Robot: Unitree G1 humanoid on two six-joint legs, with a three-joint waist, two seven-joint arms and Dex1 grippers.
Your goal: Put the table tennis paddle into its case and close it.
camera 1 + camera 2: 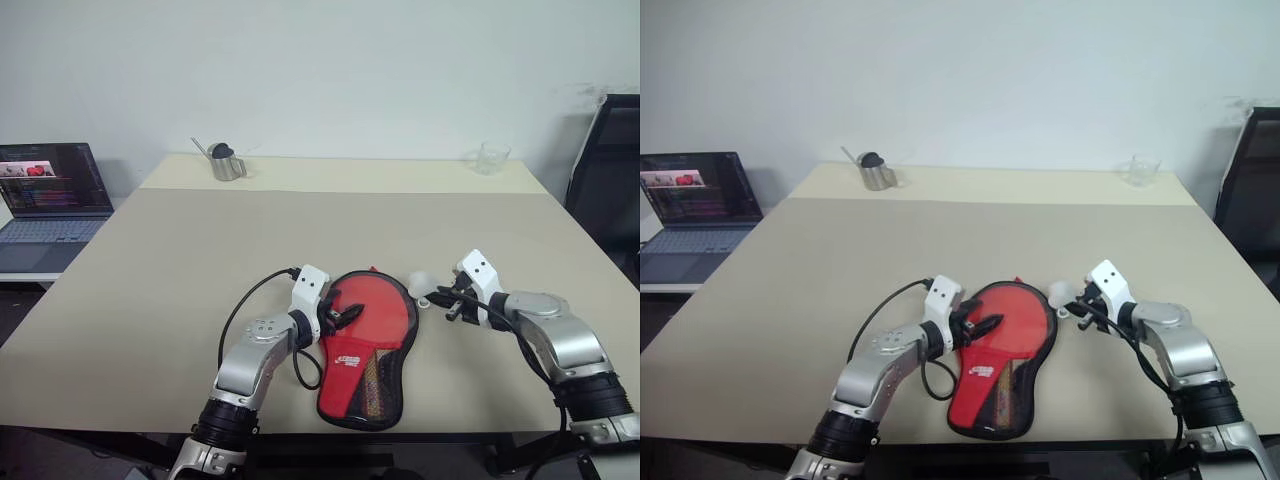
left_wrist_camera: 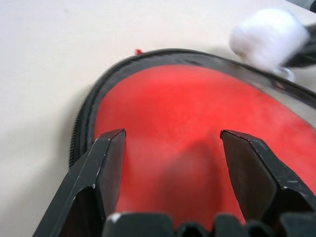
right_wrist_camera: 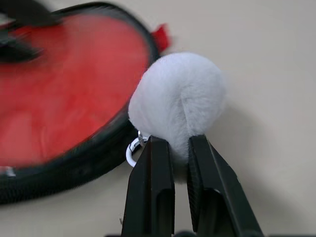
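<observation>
Left gripper (image 1: 343, 316) is resting over the round end of the soft red paddle-shaped zip case (image 1: 365, 345) with black edging, its two black fingers (image 2: 106, 163) spread wide and gripping nothing, probably pinning the case flat on the beige table (image 1: 200, 260). Right gripper (image 1: 444, 300), just beside the case's far edge, is pinching the fluffy white ball (image 3: 177, 103) on the ring, likely to draw the zip. The table tennis paddle is presumably inside; case looks shut around it, though I cannot confirm that.

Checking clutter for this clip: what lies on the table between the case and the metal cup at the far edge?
Nothing: in the left eye view, bare table runs from the case to the metal cup.
</observation>
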